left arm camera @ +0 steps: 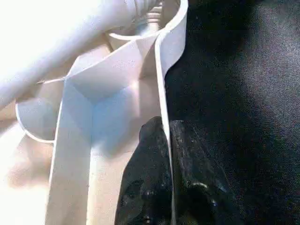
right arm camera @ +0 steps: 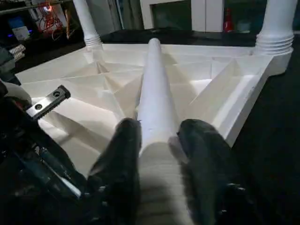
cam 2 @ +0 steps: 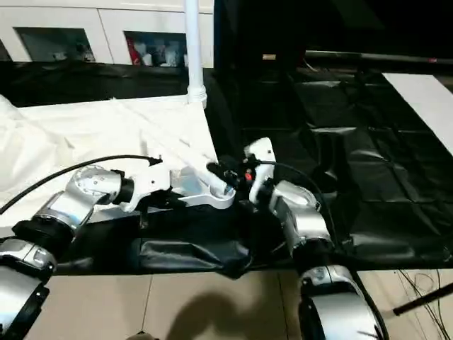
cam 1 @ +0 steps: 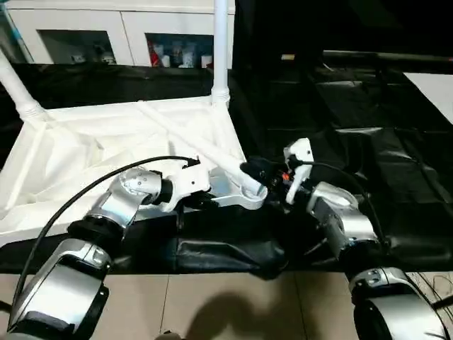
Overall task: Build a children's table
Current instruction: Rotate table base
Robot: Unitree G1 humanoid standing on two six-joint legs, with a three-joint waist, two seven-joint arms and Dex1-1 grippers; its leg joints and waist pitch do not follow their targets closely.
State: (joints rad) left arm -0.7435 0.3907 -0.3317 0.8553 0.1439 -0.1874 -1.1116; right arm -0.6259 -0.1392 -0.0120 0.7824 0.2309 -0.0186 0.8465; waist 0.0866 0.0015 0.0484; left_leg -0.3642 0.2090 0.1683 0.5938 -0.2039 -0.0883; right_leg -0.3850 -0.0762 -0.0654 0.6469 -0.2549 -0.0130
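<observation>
The white table top lies upside down on black sheeting, ribs facing up. Two white legs stand upright in its far corner sockets, one at the right and one at the left. Another leg lies slanted across the ribs, its thick end by the near right corner socket. My right gripper is shut on that thick end, a finger pressed on each side. My left gripper is shut on the top's near rim, just beside that corner.
Black plastic sheeting covers the work surface to the right and front. A flat white board lies at the far right. White cabinets stand behind. Tiled floor shows nearest me.
</observation>
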